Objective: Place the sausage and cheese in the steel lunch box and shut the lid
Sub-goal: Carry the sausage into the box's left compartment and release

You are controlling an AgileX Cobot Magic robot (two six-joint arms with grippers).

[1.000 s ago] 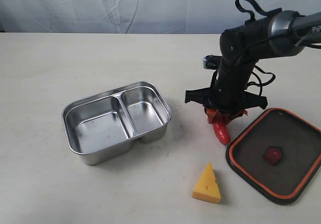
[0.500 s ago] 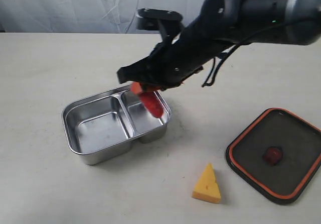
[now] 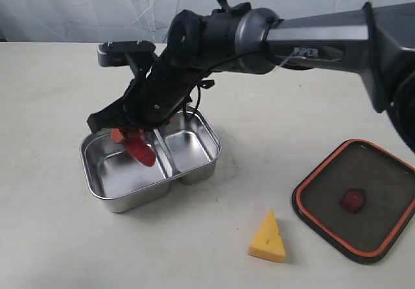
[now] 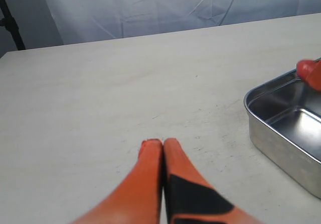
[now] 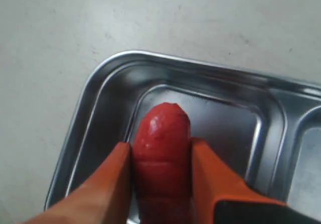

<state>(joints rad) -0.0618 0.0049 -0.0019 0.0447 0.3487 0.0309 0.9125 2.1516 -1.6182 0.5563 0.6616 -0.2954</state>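
Right hand (image 3: 132, 136) gripping sausage (image 3: 142, 151) now over steel lunch box (image 3: 110, 203); left hand (image 4: 158, 144) closed; tabletop (image 3: 58, 88), white drape (image 3: 97, 10).

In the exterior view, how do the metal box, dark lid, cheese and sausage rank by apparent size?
1. steel lunch box and lid, about alike
2. cheese
3. sausage, partly hidden by the right gripper

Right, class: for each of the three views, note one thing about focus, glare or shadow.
Exterior view: soft, even light, bright reflections in the steel lunch box, a faint shadow beside it. Left wrist view: the shut left gripper is blurred up close, the table beyond sharper. Right wrist view: the sausage is slightly soft, with a small highlight near its tip.
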